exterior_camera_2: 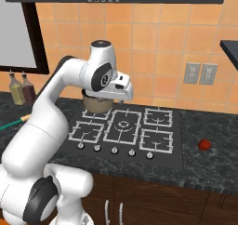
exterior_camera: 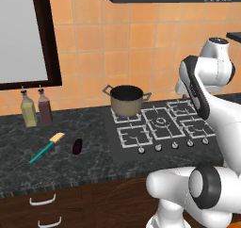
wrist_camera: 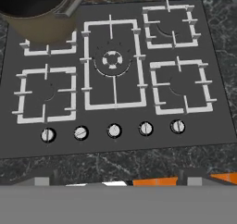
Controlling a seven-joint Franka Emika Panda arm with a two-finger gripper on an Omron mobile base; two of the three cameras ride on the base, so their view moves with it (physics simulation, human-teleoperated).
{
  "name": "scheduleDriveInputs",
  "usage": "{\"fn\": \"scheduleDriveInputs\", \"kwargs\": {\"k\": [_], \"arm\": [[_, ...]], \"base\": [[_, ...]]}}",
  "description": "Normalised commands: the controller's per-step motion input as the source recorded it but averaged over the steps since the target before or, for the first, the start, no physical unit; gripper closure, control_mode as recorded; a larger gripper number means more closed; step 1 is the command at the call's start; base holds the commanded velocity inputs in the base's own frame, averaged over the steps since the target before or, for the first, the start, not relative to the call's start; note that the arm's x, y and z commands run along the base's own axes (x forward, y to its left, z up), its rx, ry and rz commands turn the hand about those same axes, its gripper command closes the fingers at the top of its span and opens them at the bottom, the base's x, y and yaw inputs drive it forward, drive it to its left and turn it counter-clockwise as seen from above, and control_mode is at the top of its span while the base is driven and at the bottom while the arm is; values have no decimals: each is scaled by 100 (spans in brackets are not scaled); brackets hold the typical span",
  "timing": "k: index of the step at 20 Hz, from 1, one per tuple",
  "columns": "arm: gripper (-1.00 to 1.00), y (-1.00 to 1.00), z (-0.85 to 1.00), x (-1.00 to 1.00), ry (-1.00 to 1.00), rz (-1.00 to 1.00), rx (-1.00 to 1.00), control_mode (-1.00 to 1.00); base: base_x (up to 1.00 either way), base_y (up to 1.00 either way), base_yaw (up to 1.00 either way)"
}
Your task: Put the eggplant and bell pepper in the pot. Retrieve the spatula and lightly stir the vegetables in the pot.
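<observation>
All three pictures are evenly and fairly brightly lit, with a soft, flat rendered light and no clear source. Shadows are faint: the pot (exterior_camera: 126, 100) throws barely any on the hob (exterior_camera: 160, 126). The white arm (exterior_camera_2: 56, 108) shades gently toward grey on its undersides, without glare. The eggplant (exterior_camera: 77, 146) carries a small dull sheen. The dark tabletop (exterior_camera: 56, 161) stays legible, its marbling visible. Everything is slightly soft and coarse in resolution, equally sharp near and far. Straight lines stay straight at the edges, with no visible distortion.
</observation>
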Motion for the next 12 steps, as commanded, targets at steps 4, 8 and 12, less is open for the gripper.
{"fn": "scheduleDriveInputs", "kwargs": {"k": [4,8,12], "arm": [[-100,0,0,0,0,0,0,-100],[-100,0,-2,0,0,0,-1,100],[-100,0,0,0,0,0,0,100]], "base": [[0,0,0],[-4,-38,0],[-1,-100,2]]}}
